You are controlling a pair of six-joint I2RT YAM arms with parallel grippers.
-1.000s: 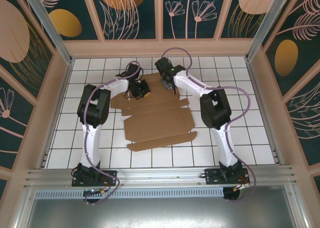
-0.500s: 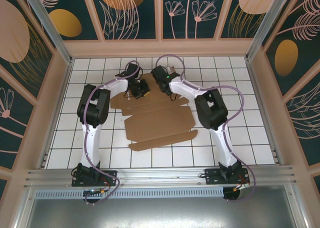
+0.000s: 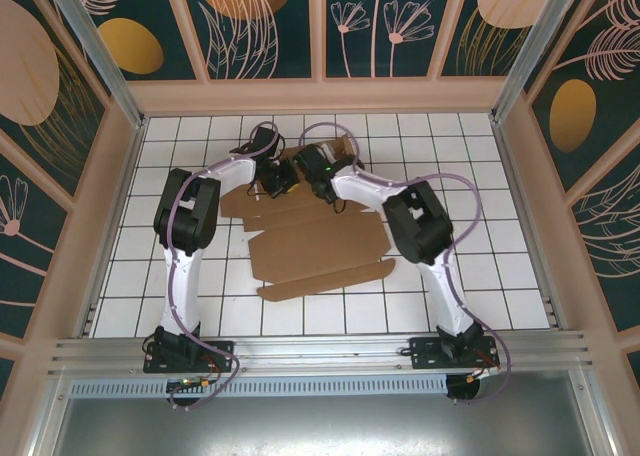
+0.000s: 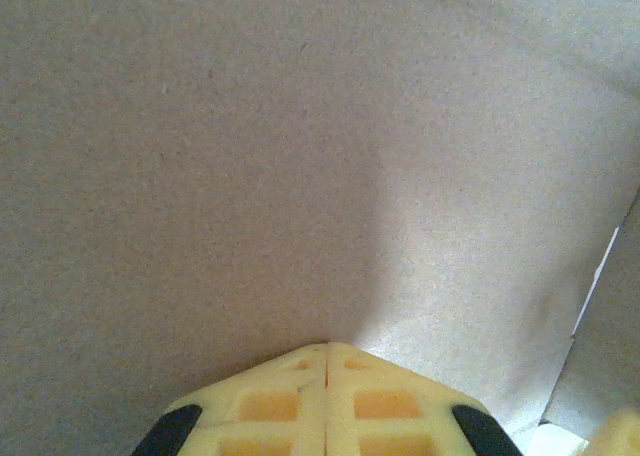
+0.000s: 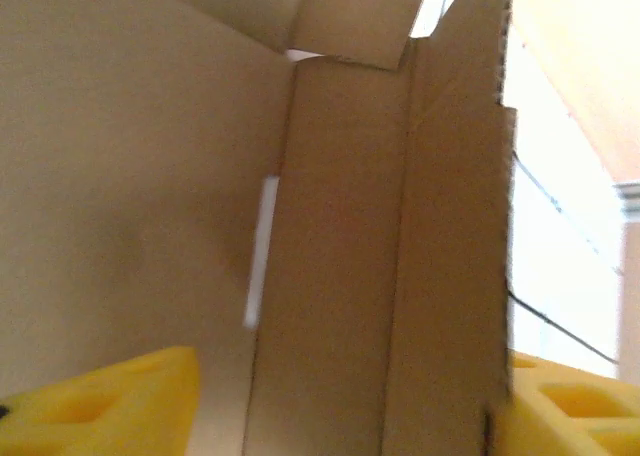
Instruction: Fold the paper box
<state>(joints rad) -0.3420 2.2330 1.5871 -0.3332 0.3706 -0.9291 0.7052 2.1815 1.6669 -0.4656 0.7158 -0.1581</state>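
Note:
The paper box [image 3: 315, 244] lies mostly flat on the white tiles as a brown die-cut sheet, with its far flap [image 3: 343, 146] tilted up. Over the sheet's far part, my left gripper [image 3: 280, 183] is shut with nothing in it. Its closed yellow tips [image 4: 327, 348] press against bare cardboard [image 4: 250, 156]. Just to its right, my right gripper [image 3: 318, 176] is open. Its yellow fingers [image 5: 110, 401] stand wide apart, and a creased cardboard panel [image 5: 340, 226] rises between them, its cut edge close to the right finger.
White tiled floor [image 3: 480, 256] surrounds the sheet on all sides. Beige walls [image 3: 120, 176] with patterned panels enclose the cell. An aluminium rail [image 3: 320, 348] runs along the near edge by the arm bases.
My right gripper has turned and opened wide. The far flap now stands up behind it. The left gripper has stayed shut in place.

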